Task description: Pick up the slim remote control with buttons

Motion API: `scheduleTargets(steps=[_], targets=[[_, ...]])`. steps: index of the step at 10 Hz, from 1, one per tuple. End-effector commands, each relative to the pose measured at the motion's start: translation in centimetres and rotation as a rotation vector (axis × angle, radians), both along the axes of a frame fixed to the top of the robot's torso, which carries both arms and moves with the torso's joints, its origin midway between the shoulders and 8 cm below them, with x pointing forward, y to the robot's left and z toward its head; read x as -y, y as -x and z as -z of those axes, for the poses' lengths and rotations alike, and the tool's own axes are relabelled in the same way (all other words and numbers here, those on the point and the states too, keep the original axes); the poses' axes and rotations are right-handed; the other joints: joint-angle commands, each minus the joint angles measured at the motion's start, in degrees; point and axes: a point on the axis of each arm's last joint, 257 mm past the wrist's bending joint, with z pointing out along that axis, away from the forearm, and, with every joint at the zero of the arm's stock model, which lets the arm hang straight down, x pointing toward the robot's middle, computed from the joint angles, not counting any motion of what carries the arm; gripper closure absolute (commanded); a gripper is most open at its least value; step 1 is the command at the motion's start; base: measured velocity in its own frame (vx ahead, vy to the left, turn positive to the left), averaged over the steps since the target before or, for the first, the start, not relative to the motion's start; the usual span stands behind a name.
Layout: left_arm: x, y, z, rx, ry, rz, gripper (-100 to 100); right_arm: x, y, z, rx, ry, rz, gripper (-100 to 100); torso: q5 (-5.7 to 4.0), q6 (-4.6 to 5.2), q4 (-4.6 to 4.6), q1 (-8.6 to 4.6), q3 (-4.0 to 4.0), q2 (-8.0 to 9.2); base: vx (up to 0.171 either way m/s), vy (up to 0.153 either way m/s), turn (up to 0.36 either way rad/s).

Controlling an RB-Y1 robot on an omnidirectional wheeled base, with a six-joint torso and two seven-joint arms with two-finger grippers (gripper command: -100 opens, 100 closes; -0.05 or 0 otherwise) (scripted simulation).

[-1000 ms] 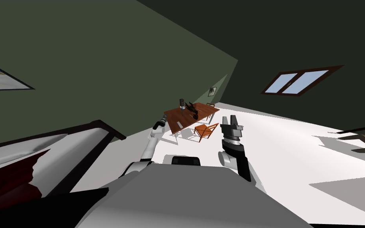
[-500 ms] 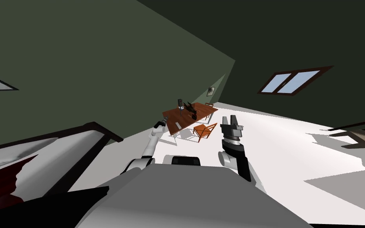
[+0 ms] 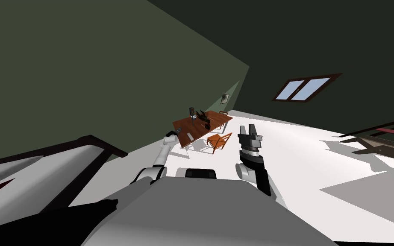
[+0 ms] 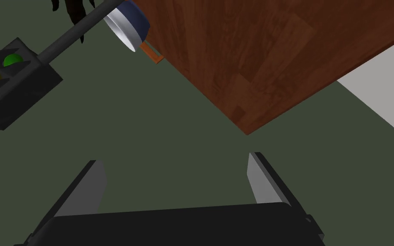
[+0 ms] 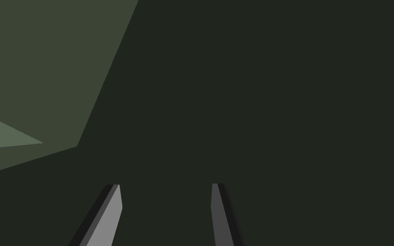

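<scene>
The slim grey remote control (image 3: 189, 136) lay on the near end of the brown wooden tabletop (image 3: 211, 121), ahead across the white floor (image 3: 303, 149). The left end effector (image 4: 172, 159) was spread wide and empty, aimed past the tabletop's corner, with a dark toy traffic light (image 4: 8, 89) beyond it. The right end effector (image 5: 165, 185) was raised, fingers parted, gripping nothing. An orange chair (image 3: 219, 141) stood beside the tabletop.

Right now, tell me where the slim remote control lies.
In the head view, the slim light grey remote control lies on the near end of the reddish-brown wooden table, between the left tool and the orange wooden chair.
</scene>
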Motion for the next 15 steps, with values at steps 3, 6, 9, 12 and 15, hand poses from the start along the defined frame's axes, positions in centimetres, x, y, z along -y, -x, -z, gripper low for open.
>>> scheduleTargets(steps=[3,6,9,12,15], targets=[[-0.8,0.9,3.1,-0.124,-0.014,0.003,-100,0.0,0.0,0.0,0.000,0.000,0.000,0,0.00,0.05,0.02,-0.05,0.02,0.03,0.033,-0.020,-0.070],[-1.6,1.8,5.6,-0.222,-0.028,0.005,-100,0.0,0.0,0.0,0.000,0.000,0.000,0,-0.01,0.01,-0.03,-0.07,-0.08,-0.14,0.066,-0.026,-0.064],[-3.4,3.3,8.5,-0.355,-0.057,0.011,-100,0.0,0.0,0.0,0.000,0.000,0.000,0,0.00,0.01,-0.02,0.00,-0.05,-0.10,0.077,-0.020,-0.123],[-4.2,5.6,11.7,-0.481,-0.056,0.014,-100,0.0,0.0,0.0,0.000,0.000,0.000,0,0.00,-0.01,-0.01,-0.02,-0.02,-0.02,0.058,-0.023,-0.070],[-4.9,7.5,13.7,-0.579,-0.055,0.021,-100,0.0,0.0,0.0,0.000,0.000,0.000,0,0.00,-0.02,0.00,0.00,0.00,0.00,0.062,-0.016,-0.073]])
